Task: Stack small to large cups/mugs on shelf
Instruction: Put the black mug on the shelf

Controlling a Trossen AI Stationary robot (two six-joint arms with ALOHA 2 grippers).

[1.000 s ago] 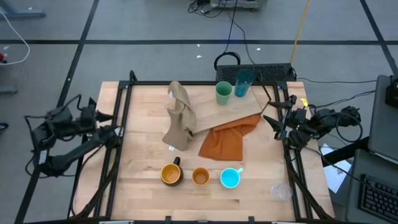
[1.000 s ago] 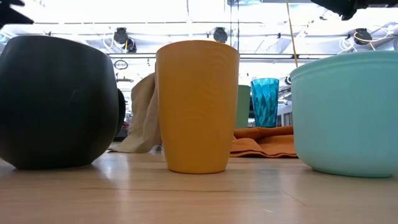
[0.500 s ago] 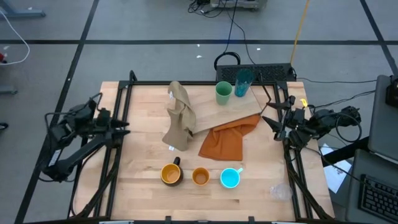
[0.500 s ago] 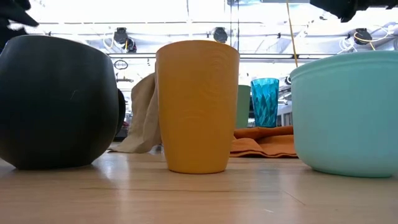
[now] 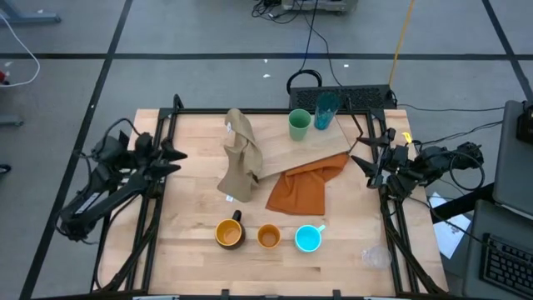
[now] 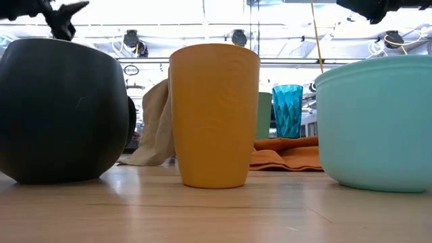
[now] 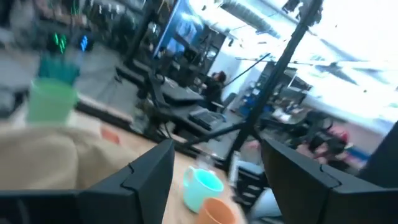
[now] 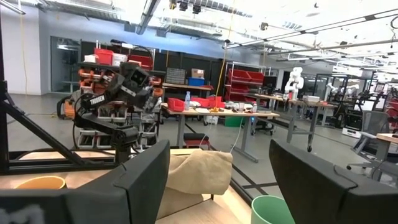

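We start with the bench (image 5: 191, 250), a wide wooden top with the shelf (image 5: 279, 146) lying flat at its far side. One corner of the shelf rests on the orange cloth (image 5: 301, 192), and the tan cloth (image 5: 241, 157) stands crumpled at its other end.

The teal tumbler (image 5: 326, 109) and green cup (image 5: 299, 124) stand upright on the shelf's far end, just beside each other. The tumbler looks like faceted plastic, light and stiff, and we judge a mid-height pinch across its wall safest, since it is tall and could tip.

Along the near edge stand three in a row: the yellow mug (image 5: 229, 233), the orange cup (image 5: 267, 237) and the cyan mug (image 5: 308, 238). The mugs look rigid and fairly heavy, and we would take each by the rim or wall, not the handle. The orange cup looks light and smooth.

The clear glass (image 5: 375, 257) sits apart, near the right front corner. We judge it fragile and slippery, so it needs a gentle grip across its wall.

Our left end effector (image 5: 173, 155) hangs over the bench's left edge with fingers spread wide, empty. Our right end effector (image 5: 360, 154) waits at the right edge beside the shelf, fingers apart, holding nothing.
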